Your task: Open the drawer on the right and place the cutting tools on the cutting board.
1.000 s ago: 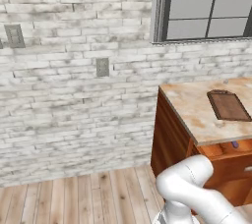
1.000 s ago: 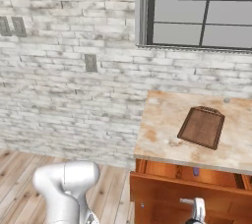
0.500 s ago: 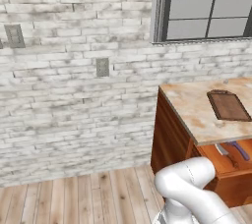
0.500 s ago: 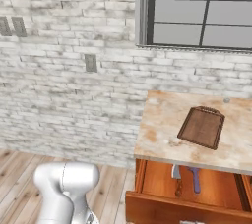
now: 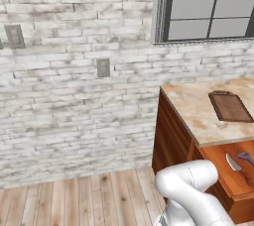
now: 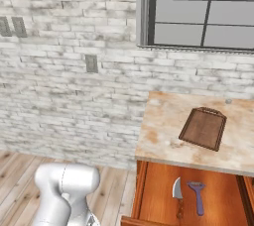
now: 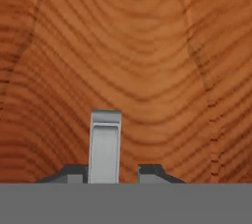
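Your gripper sits tight against drawer front, wood grain close ahead. Silver handle stands between fingertips; jaws slightly parted, not visibly clamping it. Drawer pulled out; knife and blue-handled tool lie side by side inside. Cutting board on countertop above.

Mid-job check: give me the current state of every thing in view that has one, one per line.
drawer: pulled open, inside exposed.
knife: lying flat in the drawer, untouched.
blue-handled tool: lying flat beside the knife, apart from it.
cutting board: flat on the counter, nothing on it.
drawer handle: between the fingertips.
hand: at the drawer handle; grip unclear.
window: closed.
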Available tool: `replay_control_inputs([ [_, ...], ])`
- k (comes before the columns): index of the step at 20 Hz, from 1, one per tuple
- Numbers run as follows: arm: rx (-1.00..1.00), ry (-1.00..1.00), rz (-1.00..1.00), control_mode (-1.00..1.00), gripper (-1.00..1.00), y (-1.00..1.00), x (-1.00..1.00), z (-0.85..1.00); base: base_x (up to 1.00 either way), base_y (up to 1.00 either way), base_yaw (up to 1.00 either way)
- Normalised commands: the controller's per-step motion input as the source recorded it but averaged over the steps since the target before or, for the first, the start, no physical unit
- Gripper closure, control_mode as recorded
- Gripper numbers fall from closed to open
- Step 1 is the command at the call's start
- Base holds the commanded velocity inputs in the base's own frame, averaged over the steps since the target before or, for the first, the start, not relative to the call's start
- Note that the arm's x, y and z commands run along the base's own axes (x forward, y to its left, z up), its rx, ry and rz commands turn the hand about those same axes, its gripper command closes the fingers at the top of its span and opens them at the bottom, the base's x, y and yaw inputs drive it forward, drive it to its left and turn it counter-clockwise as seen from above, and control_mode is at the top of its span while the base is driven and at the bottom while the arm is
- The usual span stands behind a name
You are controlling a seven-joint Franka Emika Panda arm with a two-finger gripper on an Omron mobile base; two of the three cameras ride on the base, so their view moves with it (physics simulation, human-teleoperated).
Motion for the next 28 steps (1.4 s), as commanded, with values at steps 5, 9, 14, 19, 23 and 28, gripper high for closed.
replay_control_inputs([
  [5, 0.00, 0.00, 0.00, -1.00, -1.00, -0.22, -0.98, -0.08, 0.00, 0.00, 0.00],
  [9, 0.05, 0.05, 0.00, -1.00, -1.00, -0.25, -0.76, 0.15, 0.00, 0.00, 0.00],
  [14, 0.00, 0.17, 0.00, -1.00, -1.00, 0.00, -0.44, 0.31, 0.00, 0.00, 0.00],
  [19, 0.00, 0.17, 0.00, -1.00, -1.00, 0.00, -0.04, 0.37, 0.00, 0.00, 0.00],
  [23, 0.00, 0.12, 0.02, -1.00, -1.00, 0.00, 0.02, 0.33, 0.00, 0.00, 0.00],
  [28, 0.00, 0.13, 0.00, -1.00, -1.00, 0.01, 0.03, 0.19, 0.00, 0.00, 0.00],
])
